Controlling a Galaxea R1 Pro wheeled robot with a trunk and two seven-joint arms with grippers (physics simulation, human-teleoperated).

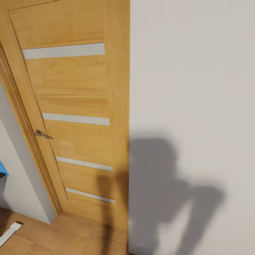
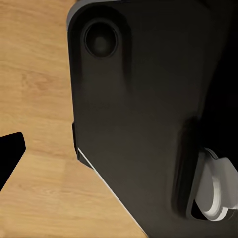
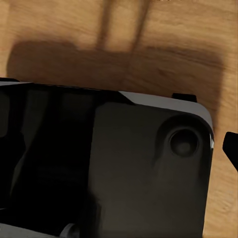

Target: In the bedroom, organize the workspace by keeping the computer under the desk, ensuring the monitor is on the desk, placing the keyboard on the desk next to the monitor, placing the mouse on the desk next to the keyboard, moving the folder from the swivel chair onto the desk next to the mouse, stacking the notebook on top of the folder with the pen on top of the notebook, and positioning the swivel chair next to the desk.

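I face a light-wood door (image 1: 74,106) with frosted glass strips and a metal handle (image 1: 42,134), next to a plain white wall (image 1: 191,88). Only a bit of the desk shows at the left edge; the monitor, keyboard, folder and swivel chair are out of view. In the left wrist view one black fingertip (image 2: 10,153) hangs over the wood floor (image 2: 34,74) beside my own dark base (image 2: 144,124). The right wrist view has a black fingertip (image 3: 231,147) at the edge, above my dark base (image 3: 124,168) and the floor (image 3: 148,44).
My shadow falls on the white wall (image 1: 163,191). The desk's white foot rests on the wood floor at the lower left. At the left edge a small blue patch (image 1: 3,170) peeks in; I cannot tell what it is.
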